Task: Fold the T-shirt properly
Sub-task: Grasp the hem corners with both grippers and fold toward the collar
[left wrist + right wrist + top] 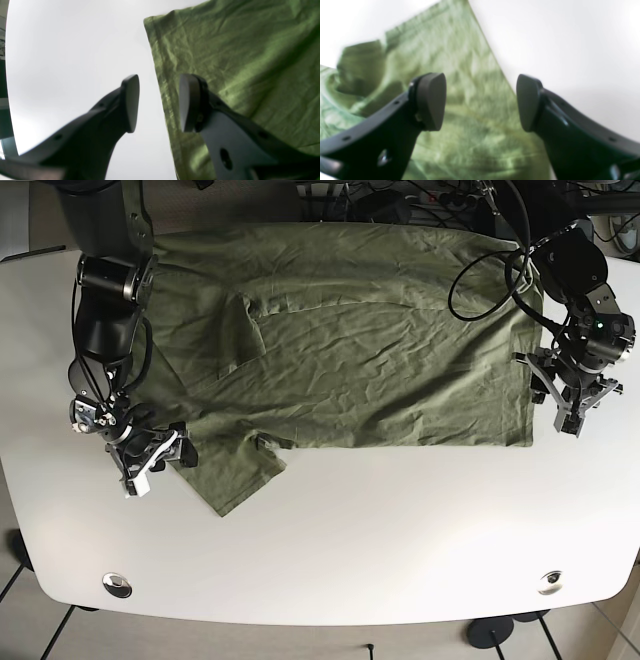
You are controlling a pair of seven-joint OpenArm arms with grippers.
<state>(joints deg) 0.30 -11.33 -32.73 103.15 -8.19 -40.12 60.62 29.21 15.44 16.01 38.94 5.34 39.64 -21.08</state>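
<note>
The crumpled olive-green cotton T-shirt (350, 340) lies spread flat across the far half of the white rounded table (340, 540), its hem along the right side and its collar end toward the left. One short sleeve (235, 470) sticks out toward the near edge at the left. The far sleeve looks already turned in over the chest, though the creases there make that hard to read.

The left gripper (575, 408) hangs just over the hem at the shirt's near right corner. In the left wrist view its jaws stand apart with nothing between them, one pad over bare table and the other over cloth, so the hem edge (162, 82) runs through the gap. The right gripper (150, 460) sits at the left, just beside the near sleeve. Its jaws are wide apart and empty in the right wrist view, with the sleeve's edge (495, 67) crossing between them.

My reading is that this is the approach before a grasp, both arms lined up on the near edge of the garment. The next move calls for each gripper to drop until one finger slips under the cloth, pinch a single layer cleanly, then lift both ends together so the fold stays straight
</note>
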